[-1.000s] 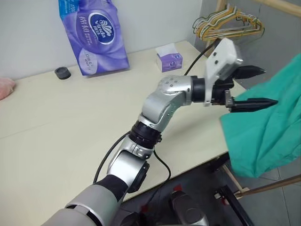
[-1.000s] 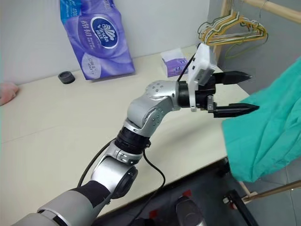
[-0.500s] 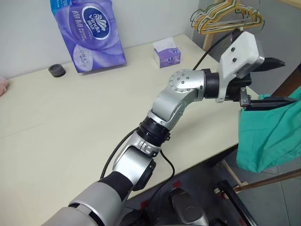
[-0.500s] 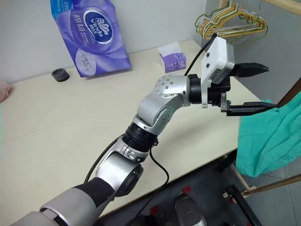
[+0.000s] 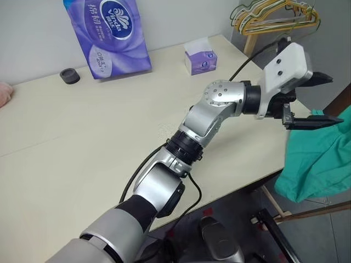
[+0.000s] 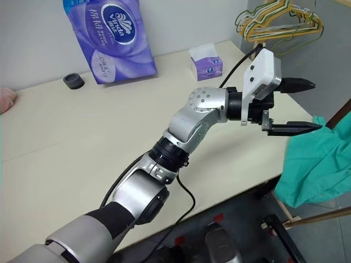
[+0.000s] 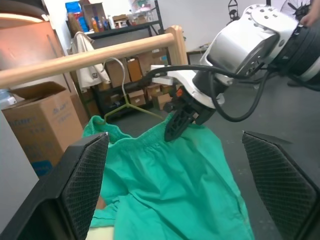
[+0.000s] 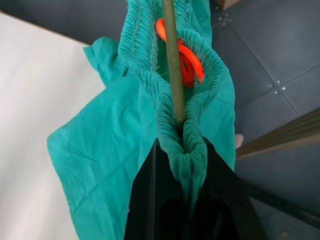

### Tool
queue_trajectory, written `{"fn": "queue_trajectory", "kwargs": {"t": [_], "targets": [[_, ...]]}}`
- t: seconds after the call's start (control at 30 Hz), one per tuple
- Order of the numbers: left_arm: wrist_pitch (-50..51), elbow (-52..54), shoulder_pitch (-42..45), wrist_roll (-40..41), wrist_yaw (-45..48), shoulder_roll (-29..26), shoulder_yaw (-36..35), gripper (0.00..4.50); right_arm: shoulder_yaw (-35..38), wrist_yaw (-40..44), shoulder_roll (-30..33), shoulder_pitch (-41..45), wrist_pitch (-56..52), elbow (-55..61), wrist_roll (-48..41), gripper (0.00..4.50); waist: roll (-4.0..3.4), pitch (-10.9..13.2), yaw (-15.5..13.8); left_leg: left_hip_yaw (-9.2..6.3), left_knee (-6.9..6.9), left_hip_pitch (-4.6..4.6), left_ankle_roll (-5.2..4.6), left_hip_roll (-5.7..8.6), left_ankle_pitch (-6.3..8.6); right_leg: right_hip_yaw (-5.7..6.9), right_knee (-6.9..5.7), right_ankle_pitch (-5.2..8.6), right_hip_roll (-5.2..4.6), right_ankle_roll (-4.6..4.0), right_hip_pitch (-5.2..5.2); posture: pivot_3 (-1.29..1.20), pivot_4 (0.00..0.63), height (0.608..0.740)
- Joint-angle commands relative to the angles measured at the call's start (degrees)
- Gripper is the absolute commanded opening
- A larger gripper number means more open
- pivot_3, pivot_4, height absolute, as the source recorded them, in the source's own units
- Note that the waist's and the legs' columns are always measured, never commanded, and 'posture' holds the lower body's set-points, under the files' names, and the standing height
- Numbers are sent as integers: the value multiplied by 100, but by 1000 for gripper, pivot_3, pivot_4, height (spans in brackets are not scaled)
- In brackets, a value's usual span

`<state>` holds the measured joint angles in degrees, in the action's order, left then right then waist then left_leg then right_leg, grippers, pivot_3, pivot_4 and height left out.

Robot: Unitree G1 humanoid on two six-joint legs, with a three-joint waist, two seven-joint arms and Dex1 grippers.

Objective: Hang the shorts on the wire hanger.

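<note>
Tools at the shorts: our right one pinching the waistband, our left one spread wide beside the cloth.

We see our right tool (image 8: pixel 182 165) clamped on the gathered waistband of the teal shorts (image 8: pixel 120 135), with the thin wire hanger (image 8: pixel 172 65) running down inside the waistband opening right to the pinch point; an orange strip (image 8: pixel 185 62) lies inside the waistband beside the wire. Our left tool (image 6: pixel 299 107) reaches out past the counter (image 6: pixel 66 137) edge with its two black fingers (image 6: pixel 290 128) far apart, the lower one just above the top of the hanging shorts, whether touching we cannot tell. Farther back on the counter stand a small purple tissue box (image 6: pixel 207 59), a big purple tissue pack (image 6: pixel 109 35) and a black cap (image 6: pixel 73 81); yellow and green hangers (image 6: pixel 279 22) hang beyond its far corner.
</note>
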<state>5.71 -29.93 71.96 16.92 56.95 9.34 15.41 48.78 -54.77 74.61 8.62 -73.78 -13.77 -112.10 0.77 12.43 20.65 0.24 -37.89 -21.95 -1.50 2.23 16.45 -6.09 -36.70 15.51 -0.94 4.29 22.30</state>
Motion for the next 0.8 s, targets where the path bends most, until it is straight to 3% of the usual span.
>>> {"fn": "queue_trajectory", "kwargs": {"t": [0.03, 0.4, 0.8], "targets": [[-230, -37, 353, 98, -25, 579, -104, 4478, 390, 157, 183, -22, 86, 122, -90, 4, 2, 7, 1, 0, 0, -1, -1, 0, 1, 0, 1, 1, -1, 1, 0, -469, 257, 740], [-330, -24, 333, 88, -154, 608, -36, 4478, 893, 1050, 152, -614, 17, 1497, -90, 4, 4, 134, -5, -2, 0, -9, -7, 8, 5, 1, 4, 5, -11, 18, 4, -479, 266, 740], [-704, -454, 696, 132, -49, 730, -103, 4478, 1785, 286, 20, -1246, 586, 1689, 628, 4, -5, 129, 3, 1, -7, -104, -11, 15, 14, 1, 13, 4, -23, 47, 87, -520, 218, 740]]}}
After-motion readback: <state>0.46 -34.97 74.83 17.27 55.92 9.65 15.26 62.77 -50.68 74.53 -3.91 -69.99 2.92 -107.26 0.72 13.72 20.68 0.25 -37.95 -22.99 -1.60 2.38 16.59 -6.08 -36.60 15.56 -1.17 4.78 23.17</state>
